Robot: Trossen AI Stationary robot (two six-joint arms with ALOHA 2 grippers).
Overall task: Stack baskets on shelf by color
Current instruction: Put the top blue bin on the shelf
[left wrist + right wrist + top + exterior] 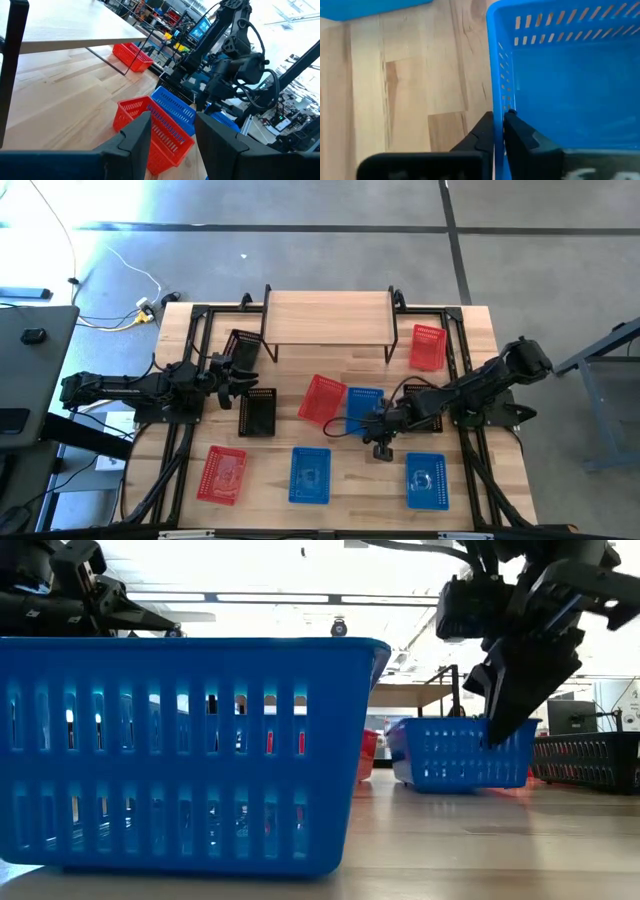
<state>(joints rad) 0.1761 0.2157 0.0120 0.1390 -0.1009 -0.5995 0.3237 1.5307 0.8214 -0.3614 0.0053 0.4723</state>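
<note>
- While the shelf [328,315] stands bare at the far middle of the table [300,375] in the high view, baskets lie scattered before it: two black ones [243,346] [257,412] near the left gripper [237,373], a red one [427,346] beside the shelf's right legs, a tilted red basket [322,399] touching the blue basket [363,409] at mid-table, and a red one [222,474] plus two blue ones [310,475] [428,480] along the near edge. The right gripper [380,423] sits at the mid-table blue basket's near edge.
- Low view: a blue basket [180,750] with slotted, perforated walls fills the foreground; a second blue one [455,752] stands farther back, the right gripper [500,730] reaching its rim, with a black basket [590,760] at the right.
- Left wrist view: its fingers [137,137] are spread apart, holding nothing, pointing toward the tilted red basket [155,130], which leans against the blue one [175,105]; another red basket [132,56] lies beyond the shelf [70,22].
- Right wrist view: the right gripper [498,131] is pinching the thin side wall of the blue basket [570,85], one finger [479,135] outside, the other inside; slots run under its rim.
</note>
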